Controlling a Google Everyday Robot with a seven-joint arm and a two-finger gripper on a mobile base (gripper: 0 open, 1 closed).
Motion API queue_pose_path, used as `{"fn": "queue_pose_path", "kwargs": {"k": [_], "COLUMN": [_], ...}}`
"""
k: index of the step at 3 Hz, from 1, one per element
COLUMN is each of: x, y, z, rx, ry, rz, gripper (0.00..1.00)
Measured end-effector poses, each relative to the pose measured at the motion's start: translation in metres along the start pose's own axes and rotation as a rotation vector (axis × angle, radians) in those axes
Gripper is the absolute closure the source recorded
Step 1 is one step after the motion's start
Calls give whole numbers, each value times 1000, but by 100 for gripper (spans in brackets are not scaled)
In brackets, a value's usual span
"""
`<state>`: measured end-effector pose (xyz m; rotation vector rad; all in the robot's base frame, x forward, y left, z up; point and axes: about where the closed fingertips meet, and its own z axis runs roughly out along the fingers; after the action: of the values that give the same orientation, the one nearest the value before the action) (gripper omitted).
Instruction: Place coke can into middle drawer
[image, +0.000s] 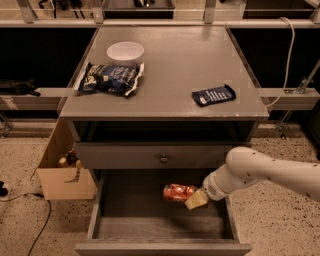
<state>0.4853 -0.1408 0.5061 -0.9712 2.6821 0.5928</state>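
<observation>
Camera view, gripper clasping metal can in drawer

The coke can is red-orange with pale markings; the cream-yellow gripper, on a white arm, sits at the can's right end in the open plain grey middle drawer; 1 white bowl; 1 dark blue snack bag with white print; 1 navy packet with pale lettering; the floor is speckled beige.
</observation>
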Motion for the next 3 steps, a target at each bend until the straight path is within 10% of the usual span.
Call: {"fn": "queue_pose_path", "kwargs": {"k": [3], "x": [14], "y": [-1], "z": [42], "rx": [-57], "ry": [-68], "rz": [15], "gripper": [100]}}
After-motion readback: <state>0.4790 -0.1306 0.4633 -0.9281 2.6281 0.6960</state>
